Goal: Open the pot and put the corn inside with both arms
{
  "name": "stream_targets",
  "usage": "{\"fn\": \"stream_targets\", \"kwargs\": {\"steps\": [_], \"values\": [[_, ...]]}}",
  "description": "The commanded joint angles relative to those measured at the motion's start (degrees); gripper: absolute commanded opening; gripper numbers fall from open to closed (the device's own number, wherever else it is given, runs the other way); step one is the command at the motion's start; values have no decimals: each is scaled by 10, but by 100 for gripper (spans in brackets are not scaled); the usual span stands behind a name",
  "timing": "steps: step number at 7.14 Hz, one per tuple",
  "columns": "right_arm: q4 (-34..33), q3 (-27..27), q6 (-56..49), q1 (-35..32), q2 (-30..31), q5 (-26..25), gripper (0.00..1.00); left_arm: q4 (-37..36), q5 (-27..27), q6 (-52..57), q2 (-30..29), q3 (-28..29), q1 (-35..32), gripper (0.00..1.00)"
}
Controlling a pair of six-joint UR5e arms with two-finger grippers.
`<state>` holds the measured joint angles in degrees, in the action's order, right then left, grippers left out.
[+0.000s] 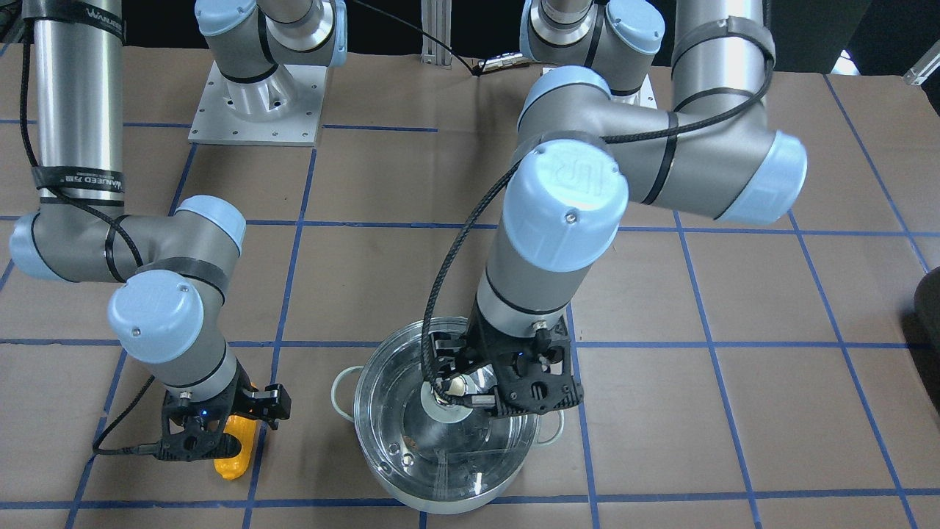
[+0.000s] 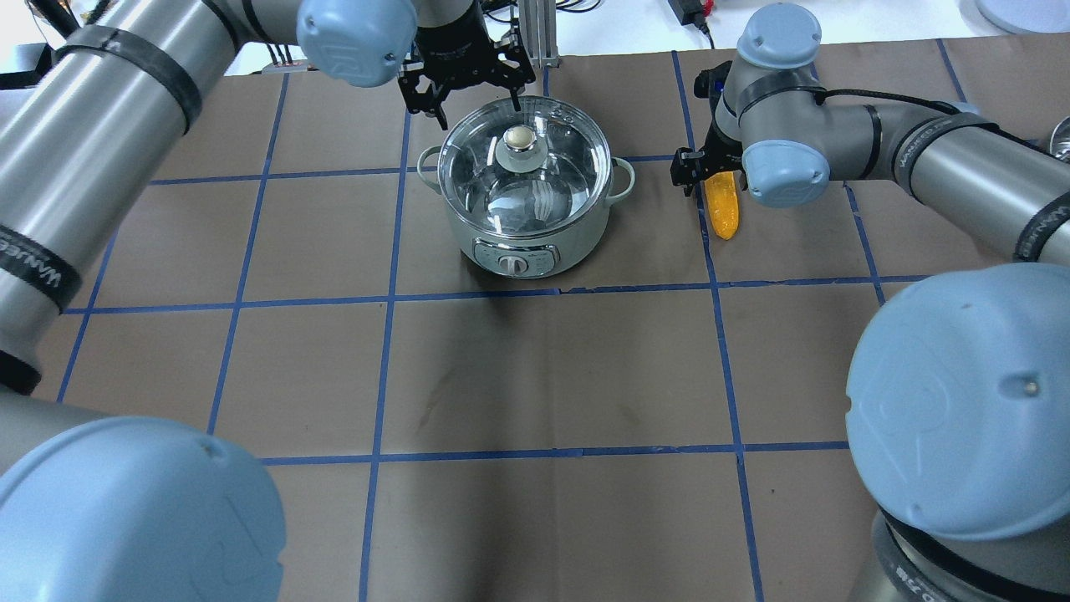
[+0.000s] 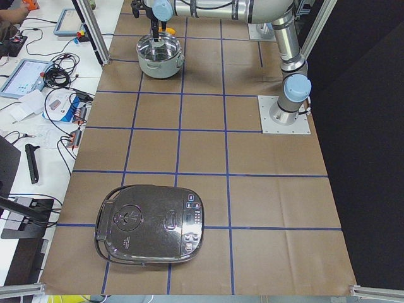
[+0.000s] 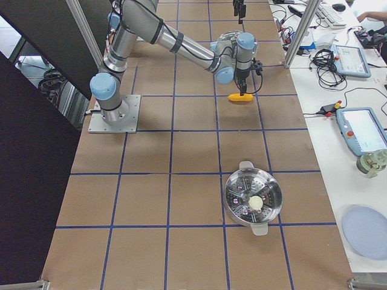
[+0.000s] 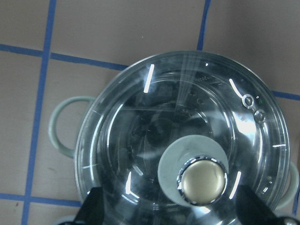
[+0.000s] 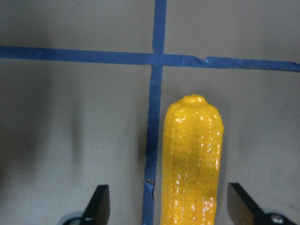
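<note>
The pot (image 2: pixel 525 221) stands on the table with its glass lid (image 2: pixel 535 180) on and a metal knob (image 5: pixel 202 180) on top. My left gripper (image 5: pixel 174 208) is open and hangs just above the lid, its two fingers wide on either side of the knob, not touching it. It also shows in the overhead view (image 2: pixel 464 96). The corn (image 6: pixel 192 159) (image 2: pixel 722 209) lies flat on the table to the right of the pot. My right gripper (image 6: pixel 171 206) is open and low over the corn, one finger on each side, not gripping it.
A black rice cooker (image 3: pixel 151 221) sits at the table's far left end. A steel steamer pot (image 4: pixel 253 201) sits toward the right end. Blue tape lines (image 2: pixel 384 368) grid the brown table. Monitors and cables lie on the benches beyond the table's edge.
</note>
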<state>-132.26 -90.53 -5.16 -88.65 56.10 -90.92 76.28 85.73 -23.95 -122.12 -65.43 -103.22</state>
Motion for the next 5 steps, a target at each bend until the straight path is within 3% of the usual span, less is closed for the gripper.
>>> {"fn": "stream_targets", "kwargs": {"steps": [1,2,3,4,5], "values": [[-22,-1,-12,15,-20,6,86,-43,-1,-32,-36,3,-20,100],[-23,-2,-11,15,-20,7,75,-43,0,-31,-37,1,-20,100],[-22,-1,-10,15,-20,7,44,-43,1,-26,-37,-3,-20,100],[-21,-1,-9,16,-20,7,21,-40,1,-26,-37,-3,-20,99],[-19,-1,-8,16,-18,7,9,-37,2,-26,-36,-1,-20,68]]}}
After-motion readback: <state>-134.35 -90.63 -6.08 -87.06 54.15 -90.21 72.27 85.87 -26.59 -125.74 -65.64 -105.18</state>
